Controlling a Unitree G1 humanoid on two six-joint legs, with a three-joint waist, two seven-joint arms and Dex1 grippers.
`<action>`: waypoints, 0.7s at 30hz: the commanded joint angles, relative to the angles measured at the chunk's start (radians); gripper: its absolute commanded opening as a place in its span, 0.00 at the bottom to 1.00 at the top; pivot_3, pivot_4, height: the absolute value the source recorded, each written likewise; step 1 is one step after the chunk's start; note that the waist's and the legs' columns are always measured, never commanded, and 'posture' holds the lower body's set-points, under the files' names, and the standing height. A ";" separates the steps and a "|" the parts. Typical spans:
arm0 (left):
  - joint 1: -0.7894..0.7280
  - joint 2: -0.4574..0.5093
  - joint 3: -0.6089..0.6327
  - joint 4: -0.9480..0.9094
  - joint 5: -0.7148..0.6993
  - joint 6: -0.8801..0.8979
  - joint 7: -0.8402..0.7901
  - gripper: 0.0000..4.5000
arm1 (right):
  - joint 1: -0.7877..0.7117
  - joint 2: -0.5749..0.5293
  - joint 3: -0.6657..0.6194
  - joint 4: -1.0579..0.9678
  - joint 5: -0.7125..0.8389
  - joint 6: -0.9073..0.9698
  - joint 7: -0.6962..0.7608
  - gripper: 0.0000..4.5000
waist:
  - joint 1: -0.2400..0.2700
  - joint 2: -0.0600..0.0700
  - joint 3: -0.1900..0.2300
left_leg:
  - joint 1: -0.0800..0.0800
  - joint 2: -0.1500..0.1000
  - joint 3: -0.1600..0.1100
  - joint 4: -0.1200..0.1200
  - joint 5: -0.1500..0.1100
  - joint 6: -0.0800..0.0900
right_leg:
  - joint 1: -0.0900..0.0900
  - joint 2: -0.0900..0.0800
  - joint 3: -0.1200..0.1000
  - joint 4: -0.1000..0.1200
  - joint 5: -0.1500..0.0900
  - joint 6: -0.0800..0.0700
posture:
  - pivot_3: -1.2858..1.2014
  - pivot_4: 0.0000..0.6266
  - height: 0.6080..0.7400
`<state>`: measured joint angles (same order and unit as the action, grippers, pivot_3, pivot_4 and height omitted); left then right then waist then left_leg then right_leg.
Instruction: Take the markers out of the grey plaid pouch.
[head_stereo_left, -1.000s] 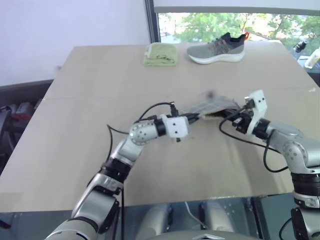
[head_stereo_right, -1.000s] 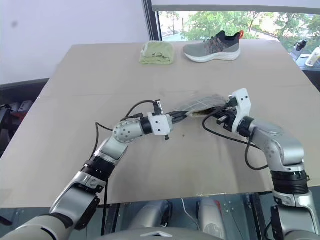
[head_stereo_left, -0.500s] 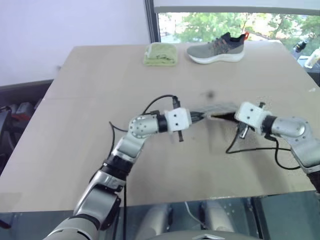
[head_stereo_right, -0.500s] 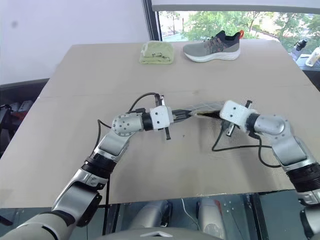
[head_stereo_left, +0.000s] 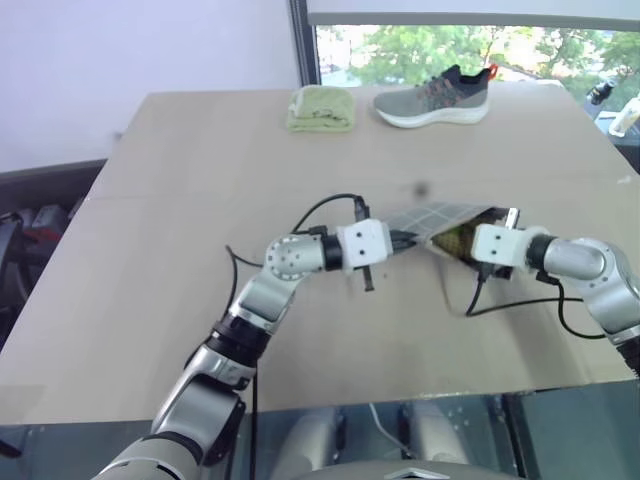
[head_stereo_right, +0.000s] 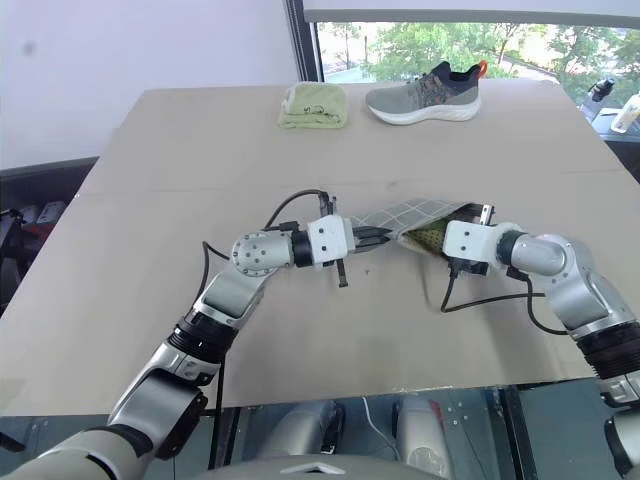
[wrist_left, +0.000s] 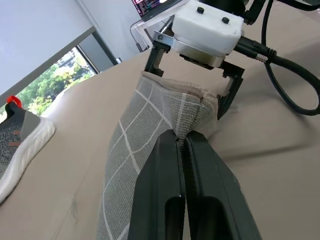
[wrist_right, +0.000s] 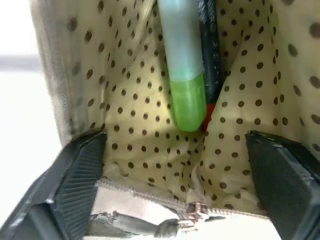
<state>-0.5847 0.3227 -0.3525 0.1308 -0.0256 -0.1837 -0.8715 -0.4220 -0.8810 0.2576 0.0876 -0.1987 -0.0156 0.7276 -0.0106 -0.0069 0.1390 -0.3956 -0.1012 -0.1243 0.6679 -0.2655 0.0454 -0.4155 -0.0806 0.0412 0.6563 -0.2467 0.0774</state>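
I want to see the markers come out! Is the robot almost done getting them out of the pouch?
Not yet. Done: the grey plaid pouch is open, its dotted yellow lining showing. In hand: the left gripper is shut on the pouch's edge, and the right gripper is open at its mouth. Left: the light green marker and the dark marker with a red end are both inside and need pulling out.

Tan table (head_stereo_left: 180, 230), pale wall (head_stereo_left: 130, 50), leafy window (head_stereo_left: 420, 45)

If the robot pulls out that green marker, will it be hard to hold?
Probably a bit slippery: the green marker looks smooth and glossy. Being round and slim, it would likely roll on the table. It looks stiff, unlike the sagging pouch.
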 joint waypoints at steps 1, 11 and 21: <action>-0.008 0.010 0.070 -0.070 -0.054 -0.009 0.009 0.00 | 0.018 -0.005 -0.051 0.047 0.007 0.060 0.015 0.99 | 0.000 0.000 0.000 | 0.000 0.000 0.000 0.000 0.000 0.000 | 0.000 0.000 0.000 0.000 0.000 0.000 | 0.52 0.24 1.00; -0.001 -0.035 0.077 -0.127 -0.159 0.104 -0.017 0.00 | -0.017 0.124 -0.058 -0.147 0.147 0.187 0.108 0.99 | 0.001 0.000 0.000 | 0.000 0.000 0.000 0.000 0.000 0.000 | 0.000 0.000 0.000 0.000 0.000 0.000 | 0.52 0.24 1.00; 0.045 -0.029 0.065 -0.202 -0.219 0.220 -0.079 0.00 | -0.095 0.177 -0.027 -0.139 0.054 0.147 0.083 0.99 | -0.001 0.000 0.000 | 0.000 0.000 0.000 0.000 0.000 0.000 | 0.000 0.000 0.000 0.000 0.000 0.000 | 0.52 0.24 1.00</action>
<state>-0.5391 0.2947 -0.2854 -0.0145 -0.2163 0.0301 -0.9346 -0.4844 -0.7010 0.2482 -0.0380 -0.1246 0.1595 0.8334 -0.0111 -0.0070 0.1392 -0.3955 -0.1010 -0.1246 0.6679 -0.2655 0.0454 -0.4156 -0.0807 0.0410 0.6560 -0.2467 0.0774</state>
